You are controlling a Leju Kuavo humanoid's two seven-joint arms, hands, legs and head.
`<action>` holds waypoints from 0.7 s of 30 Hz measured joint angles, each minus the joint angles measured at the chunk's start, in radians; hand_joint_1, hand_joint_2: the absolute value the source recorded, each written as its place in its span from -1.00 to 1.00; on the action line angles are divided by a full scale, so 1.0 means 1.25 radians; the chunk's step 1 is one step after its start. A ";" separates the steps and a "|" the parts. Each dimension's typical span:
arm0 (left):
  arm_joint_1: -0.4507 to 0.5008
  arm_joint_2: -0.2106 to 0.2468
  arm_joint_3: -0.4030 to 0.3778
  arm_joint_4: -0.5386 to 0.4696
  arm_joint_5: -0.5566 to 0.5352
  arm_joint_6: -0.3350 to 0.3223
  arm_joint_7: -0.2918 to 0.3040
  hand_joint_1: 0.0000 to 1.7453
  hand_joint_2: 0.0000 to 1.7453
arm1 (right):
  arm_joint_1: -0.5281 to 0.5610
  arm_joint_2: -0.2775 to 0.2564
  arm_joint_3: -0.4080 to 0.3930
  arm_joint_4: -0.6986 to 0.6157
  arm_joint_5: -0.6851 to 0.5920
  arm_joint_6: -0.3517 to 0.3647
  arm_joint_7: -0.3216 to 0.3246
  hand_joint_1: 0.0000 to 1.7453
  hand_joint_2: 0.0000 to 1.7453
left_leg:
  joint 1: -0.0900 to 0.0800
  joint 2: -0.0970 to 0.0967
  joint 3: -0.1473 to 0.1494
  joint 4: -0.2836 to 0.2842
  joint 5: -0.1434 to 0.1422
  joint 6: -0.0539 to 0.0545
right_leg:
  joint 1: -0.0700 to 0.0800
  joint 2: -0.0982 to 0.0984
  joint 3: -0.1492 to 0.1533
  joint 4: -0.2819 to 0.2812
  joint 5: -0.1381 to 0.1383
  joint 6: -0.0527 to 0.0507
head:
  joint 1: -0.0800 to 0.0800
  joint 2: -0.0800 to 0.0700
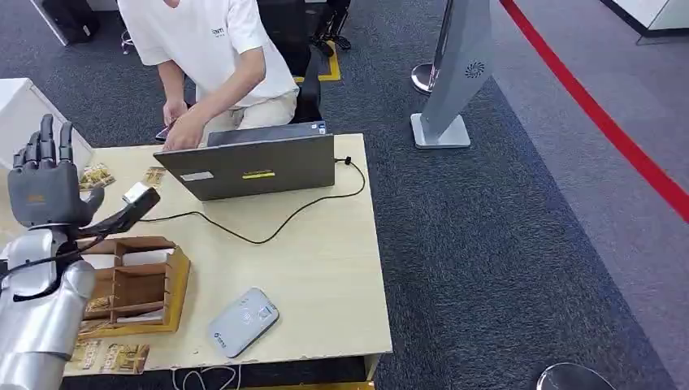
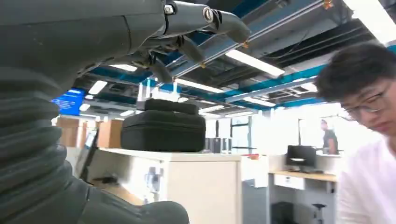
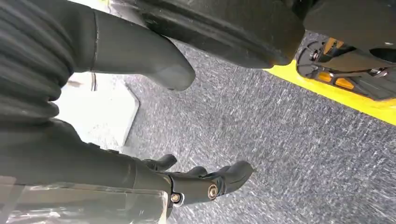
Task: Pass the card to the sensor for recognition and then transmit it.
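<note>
From the head view, the robot's left hand point(image 1: 45, 183) is raised above the left edge of the pale wooden table point(image 1: 325, 276), back of the hand toward the camera, fingers upright and apart, nothing in them. Below it, at the table's left side, stands a wooden card holder point(image 1: 138, 284) with several compartments; cards point(image 1: 110, 356) lie flat on the table at the near left corner, just in front of the holder, and more cards point(image 1: 96, 175) lie beyond the hand toward the far left. The hand is well above all of them and touches none. The grey card sensor point(image 1: 242, 322) sits near the front edge, to the right of the holder and apart from the hand. A grey laptop point(image 1: 260, 166) stands open at the far edge with a black cable point(image 1: 268, 231) curving across the top. A person in a white shirt point(image 1: 215, 49) bends over the table behind the laptop.

The left wrist view looks up past the same hand's spread, empty fingers point(image 2: 219, 21) toward a black case point(image 2: 163, 126) on a white cabinet.

In the right wrist view, the right hand point(image 3: 187, 179) hangs over grey carpet point(image 3: 280, 140), its fingers loosely bent and apart, holding nothing.
</note>
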 joint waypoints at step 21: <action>0.594 -0.115 -0.159 -0.662 -0.111 0.084 -0.099 -1.00 1.00 | 0.017 0.000 -0.002 0.003 -0.062 -0.027 -0.007 -1.00 1.00 | 0.000 0.002 0.000 0.000 -0.005 0.002 | 0.000 0.000 0.001 -0.001 -0.004 0.002 | 0.000 0.000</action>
